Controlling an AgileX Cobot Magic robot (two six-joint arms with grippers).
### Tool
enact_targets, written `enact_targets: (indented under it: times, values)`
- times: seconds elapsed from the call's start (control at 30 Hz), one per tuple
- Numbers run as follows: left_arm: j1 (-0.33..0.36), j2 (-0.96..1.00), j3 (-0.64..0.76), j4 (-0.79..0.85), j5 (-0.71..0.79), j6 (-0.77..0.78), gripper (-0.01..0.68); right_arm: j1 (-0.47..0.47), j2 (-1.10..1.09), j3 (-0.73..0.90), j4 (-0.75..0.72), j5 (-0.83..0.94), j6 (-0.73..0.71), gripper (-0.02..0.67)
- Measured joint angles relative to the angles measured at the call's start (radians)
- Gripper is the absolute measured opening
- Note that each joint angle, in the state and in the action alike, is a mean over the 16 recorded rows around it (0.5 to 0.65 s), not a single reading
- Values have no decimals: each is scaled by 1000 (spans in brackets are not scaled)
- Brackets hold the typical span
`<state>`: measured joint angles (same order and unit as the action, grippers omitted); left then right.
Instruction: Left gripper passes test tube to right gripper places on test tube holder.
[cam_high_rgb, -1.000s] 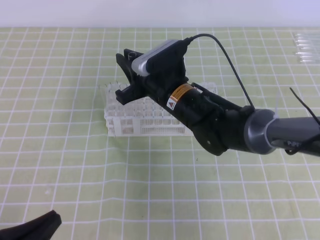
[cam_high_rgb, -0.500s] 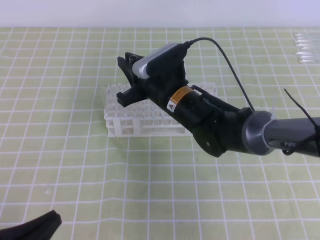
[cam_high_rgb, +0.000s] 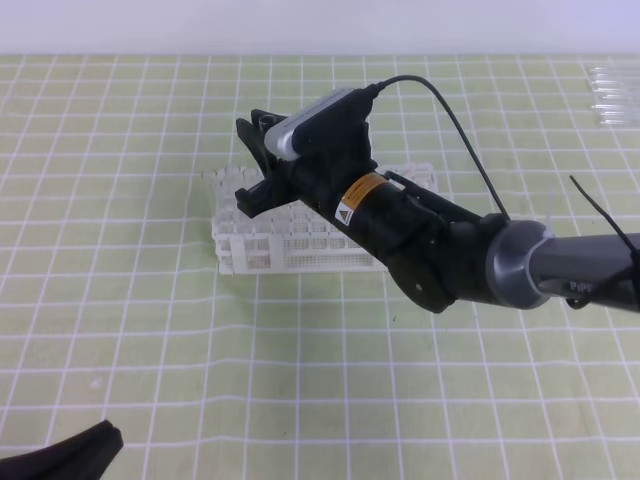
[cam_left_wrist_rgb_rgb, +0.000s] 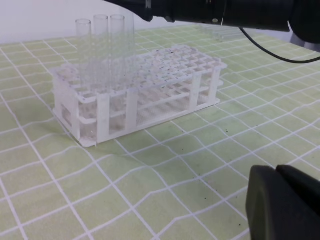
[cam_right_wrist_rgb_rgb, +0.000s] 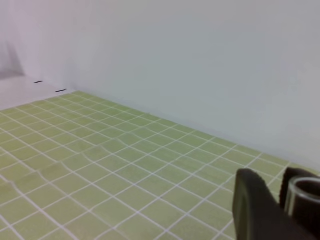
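The white test tube holder (cam_high_rgb: 300, 240) stands on the green grid mat, and it also shows in the left wrist view (cam_left_wrist_rgb_rgb: 165, 75). My right gripper (cam_high_rgb: 256, 160) reaches across from the right and hangs over the holder's left end. It is shut on a clear test tube (cam_right_wrist_rgb_rgb: 306, 192), whose open rim shows between the jaws. Three test tubes (cam_left_wrist_rgb_rgb: 100, 50) stand upright in the holder's near left corner, and the held tube is close beside them. My left gripper (cam_left_wrist_rgb_rgb: 280, 200) is shut and empty, low at the mat's front left (cam_high_rgb: 65, 455).
Several spare tubes (cam_high_rgb: 612, 95) lie at the far right edge of the mat. The right arm's black cable (cam_high_rgb: 450, 110) arcs above the holder. A white wall bounds the far side.
The right gripper has sunk a little toward the holder with the tube in it. The left gripper has not moved.
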<state>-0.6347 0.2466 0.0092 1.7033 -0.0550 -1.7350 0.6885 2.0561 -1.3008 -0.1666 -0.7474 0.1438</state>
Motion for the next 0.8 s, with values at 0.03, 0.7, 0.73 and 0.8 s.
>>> enact_targets:
  times: [0.03, 0.7, 0.73, 0.8]
  values:
    - [0, 0, 0, 0, 0, 0, -2, 0, 0, 0, -2, 2, 0, 92]
    - [0, -1, -3, 0, -2, -1, -2, 0, -20, 1, -13, 45, 3, 319]
    - [0, -1, -3, 0, -2, 0, -2, 0, -28, 2, -17, 54, 3, 325]
    - [0, -2, -4, -1, -3, -1, -2, 0, -49, 8, -27, 73, 3, 331]
